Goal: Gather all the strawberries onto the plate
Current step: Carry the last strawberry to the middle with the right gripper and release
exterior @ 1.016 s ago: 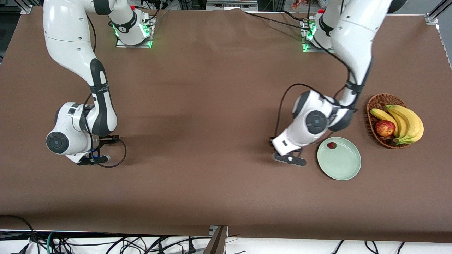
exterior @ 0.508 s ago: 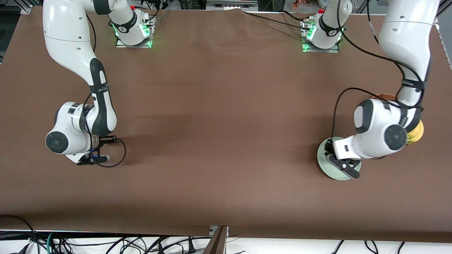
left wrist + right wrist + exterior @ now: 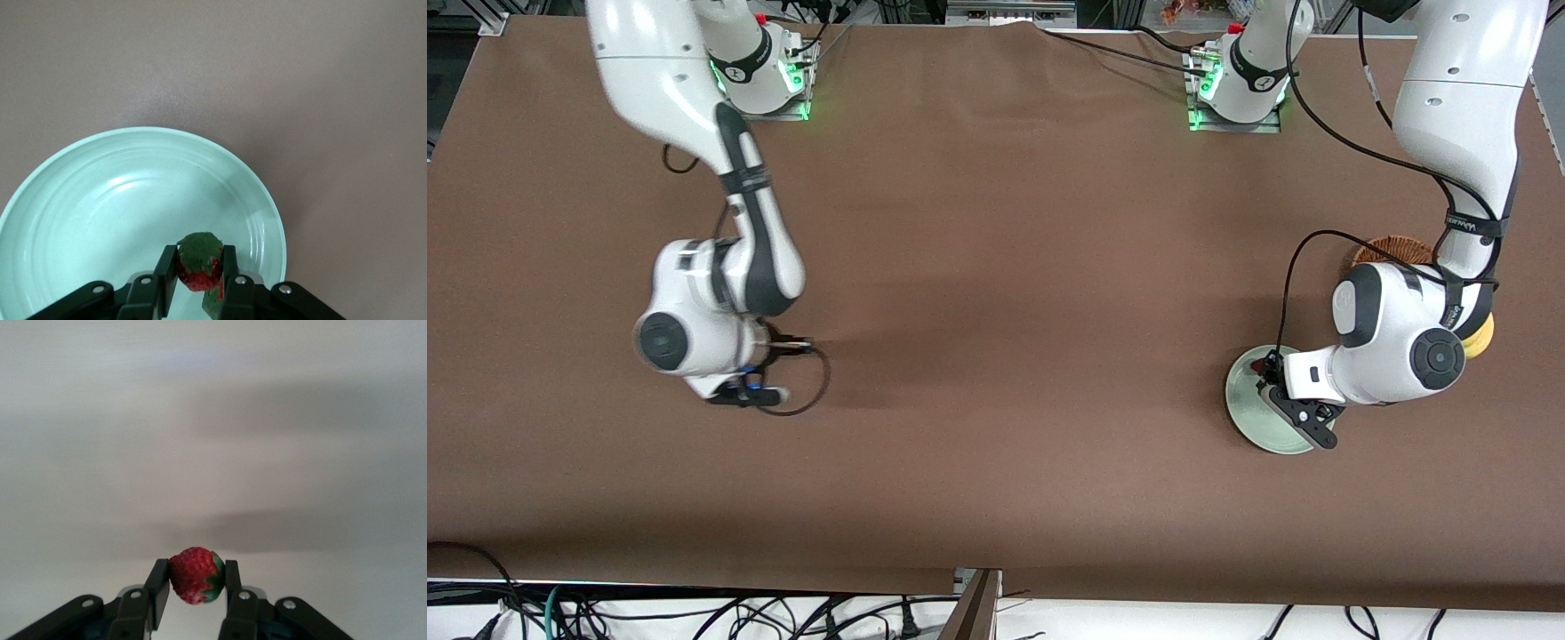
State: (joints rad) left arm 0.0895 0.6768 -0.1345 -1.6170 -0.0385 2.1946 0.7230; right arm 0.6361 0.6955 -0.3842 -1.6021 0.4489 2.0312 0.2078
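**Both tools carry a berry**

We see the left tool (image 3: 198,270) over the round pale mint-green plate (image 3: 80,200), its fingers clamped on a small red strawberry with a green top (image 3: 198,263). The plate lies on the brown tabletop (image 3: 996,311) beside the brown wicker basket (image 3: 1392,247). The right tool (image 3: 195,583) is over the bare tabletop toward the right arm's end, clamped on a second red strawberry (image 3: 195,575).

Both arms are glossy white with black joint bands and looping black cables; bases glow green; each tool's fingers (image 3: 167,267) are black with silver screws.
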